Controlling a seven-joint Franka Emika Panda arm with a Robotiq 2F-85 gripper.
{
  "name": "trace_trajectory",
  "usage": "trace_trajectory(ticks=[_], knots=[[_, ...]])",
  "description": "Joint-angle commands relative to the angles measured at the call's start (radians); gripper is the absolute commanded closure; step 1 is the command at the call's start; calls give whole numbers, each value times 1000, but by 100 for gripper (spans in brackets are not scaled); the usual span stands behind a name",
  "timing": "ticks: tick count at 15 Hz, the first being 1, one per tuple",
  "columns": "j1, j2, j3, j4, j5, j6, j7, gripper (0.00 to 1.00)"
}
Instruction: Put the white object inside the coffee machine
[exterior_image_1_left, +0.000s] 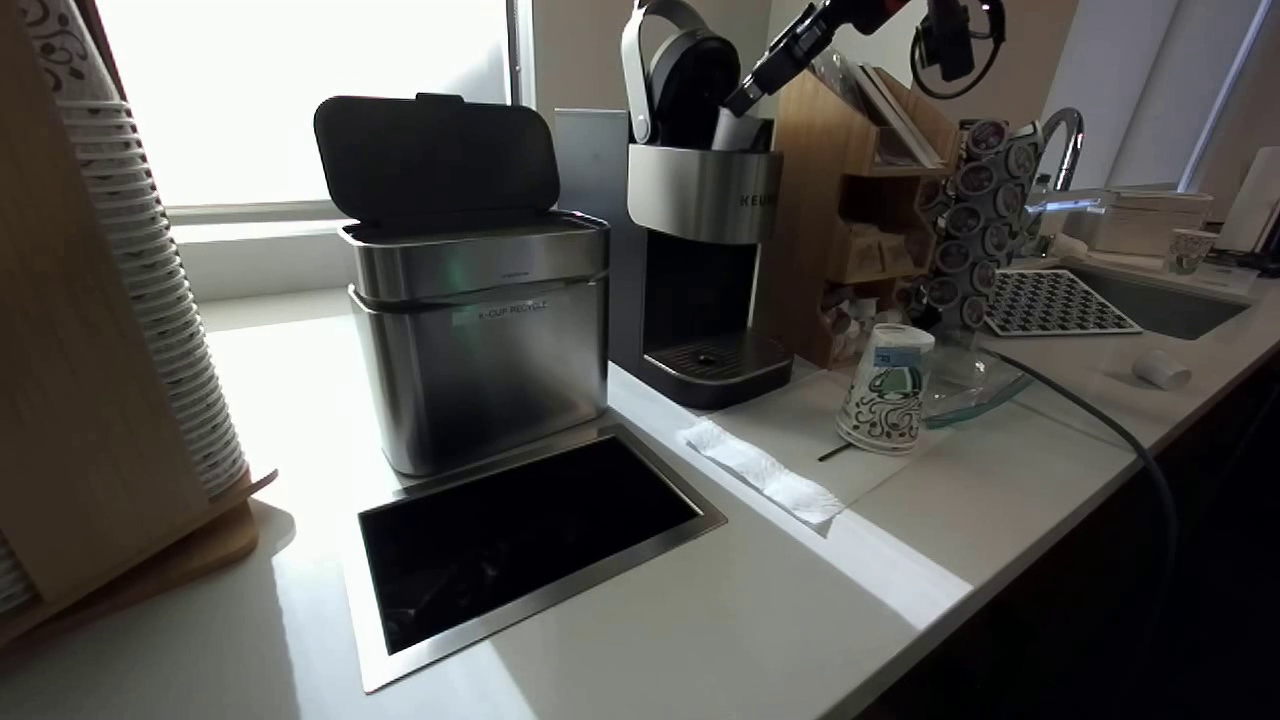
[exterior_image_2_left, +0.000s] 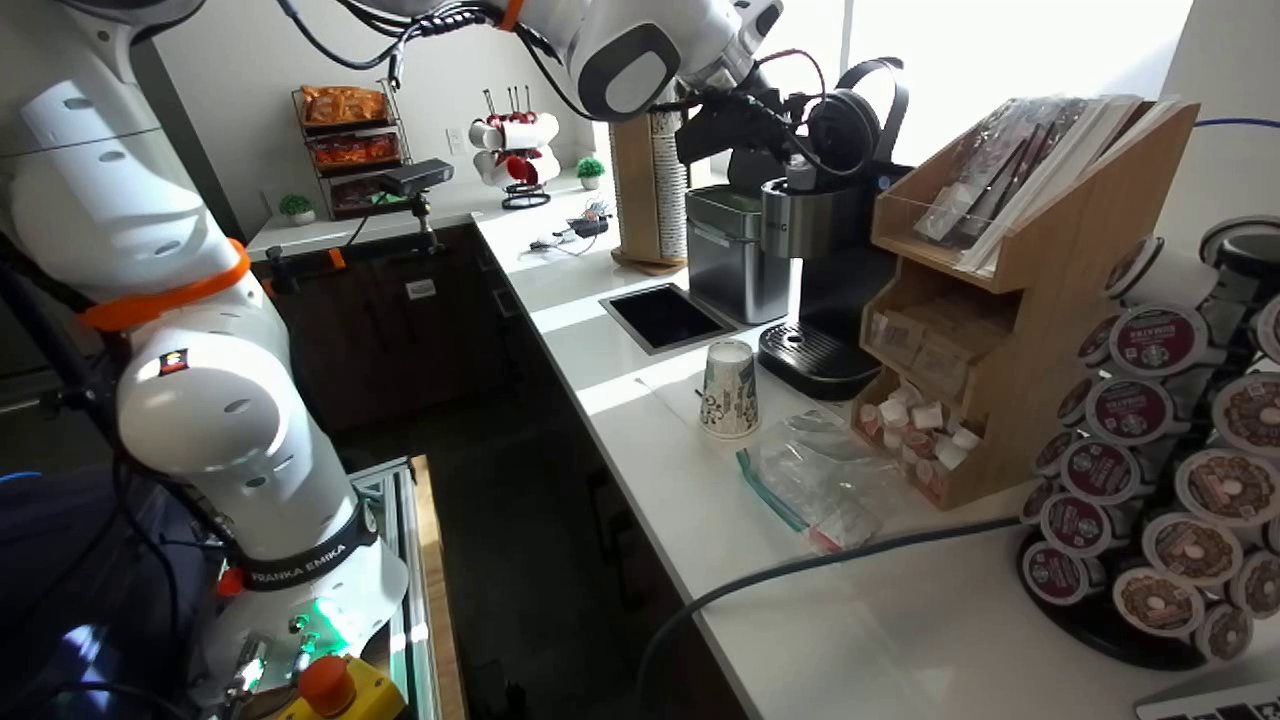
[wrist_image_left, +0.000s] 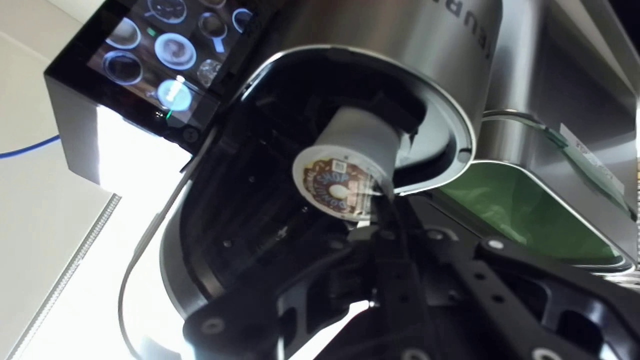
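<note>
A Donut Shop coffee pod (wrist_image_left: 350, 155), the white object of the task, is held at the uncovered top of the Keurig coffee machine (exterior_image_1_left: 695, 190), its label (wrist_image_left: 330, 185) facing outward in the wrist view and its base toward the pod bay (wrist_image_left: 435, 137). The gripper (exterior_image_1_left: 738, 102) is closed and appears to be pinched on the pod's rim; by such a hold the cup-shaped body is probably left free to be pushed into the machine. Whether the bay's wall is touched by the pod cannot be told. The hinged head (exterior_image_1_left: 695, 85) of the machine is raised, so that access from above is given. In an exterior view the pod looks tilted, and straightening may be needed before release. Beside the machine, the K-Cup recycle bin (exterior_image_1_left: 490, 370) is placed with its lid (exterior_image_1_left: 440, 160) up, presumably for spent pods. Near the machine's front, a paper cup (exterior_image_1_left: 885, 390) is stood mouth-down, likely for brewing.
</note>
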Motion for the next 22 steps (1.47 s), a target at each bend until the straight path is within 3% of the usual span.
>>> trace_trajectory(ticks=[1, 22], knots=[[12, -41, 6, -61, 1, 5, -65, 99], [6, 69, 14, 41, -25, 3, -27, 99]])
